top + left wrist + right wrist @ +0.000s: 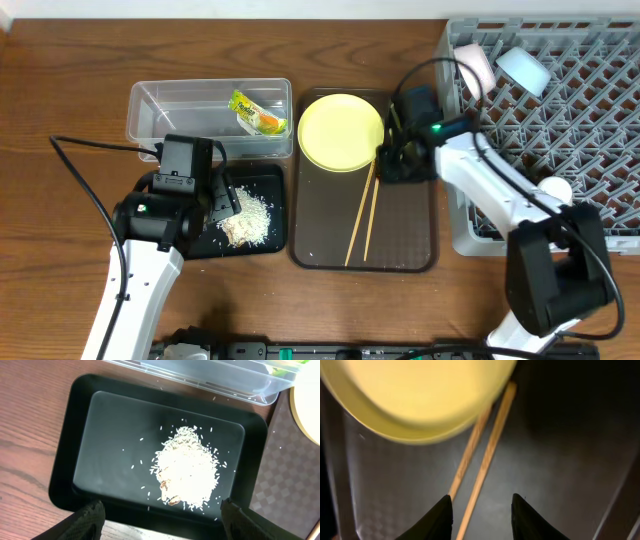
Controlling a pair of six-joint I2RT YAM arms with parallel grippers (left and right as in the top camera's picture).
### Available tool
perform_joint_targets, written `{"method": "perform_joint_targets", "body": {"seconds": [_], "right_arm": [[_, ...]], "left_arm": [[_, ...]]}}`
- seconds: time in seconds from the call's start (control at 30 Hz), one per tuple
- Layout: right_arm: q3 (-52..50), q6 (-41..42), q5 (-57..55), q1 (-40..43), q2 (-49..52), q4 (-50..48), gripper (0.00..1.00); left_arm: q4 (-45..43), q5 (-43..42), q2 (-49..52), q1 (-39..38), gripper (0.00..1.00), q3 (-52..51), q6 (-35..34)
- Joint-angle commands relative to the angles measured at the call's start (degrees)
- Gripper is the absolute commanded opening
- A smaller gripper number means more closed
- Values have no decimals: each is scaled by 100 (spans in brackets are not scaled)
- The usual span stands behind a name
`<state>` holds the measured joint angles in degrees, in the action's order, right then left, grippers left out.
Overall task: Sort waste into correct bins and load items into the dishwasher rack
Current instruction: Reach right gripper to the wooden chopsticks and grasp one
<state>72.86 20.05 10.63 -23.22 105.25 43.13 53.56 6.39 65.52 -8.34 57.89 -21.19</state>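
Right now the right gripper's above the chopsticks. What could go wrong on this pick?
1. One of the chopsticks appears to run under the rim of the pale yellow plate, so lifting it may drag or tip the plate.
2. The thin sticks lie slightly apart and flat on the brown tray. The open right gripper may close on only one.

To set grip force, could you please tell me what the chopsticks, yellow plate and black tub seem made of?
The chopsticks look like bare wood or bamboo: tan and matte. The yellow plate looks like smooth plastic or melamine: even colour, soft sheen. The black tub seems glossy moulded plastic: reflections on its rounded walls.
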Motion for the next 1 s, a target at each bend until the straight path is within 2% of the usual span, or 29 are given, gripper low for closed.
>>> {"method": "perform_joint_targets", "body": {"seconds": [0.0, 0.33, 0.53, 0.8, 0.9, 0.97], "right_arm": [[-92, 391, -186, -247, 42, 107, 37], [-577, 1043, -1169, -839, 63, 59, 36], [-999, 1123, -1158, -984, 63, -527, 37], [-1182, 1123, -1172, -1040, 66, -713, 35], [-1191, 1145, -1174, -1040, 66, -616, 22], [-1191, 1329, -1176, -1040, 66, -518, 17]], "left_arm": [[-4, 31, 7, 28, 77, 48, -37], [-4, 28, 7, 28, 77, 48, -37], [-4, 28, 7, 28, 77, 48, -37], [-4, 28, 7, 28, 78, 48, -37], [-4, 28, 7, 28, 78, 48, -37], [-2, 28, 7, 28, 78, 48, -37]]}}
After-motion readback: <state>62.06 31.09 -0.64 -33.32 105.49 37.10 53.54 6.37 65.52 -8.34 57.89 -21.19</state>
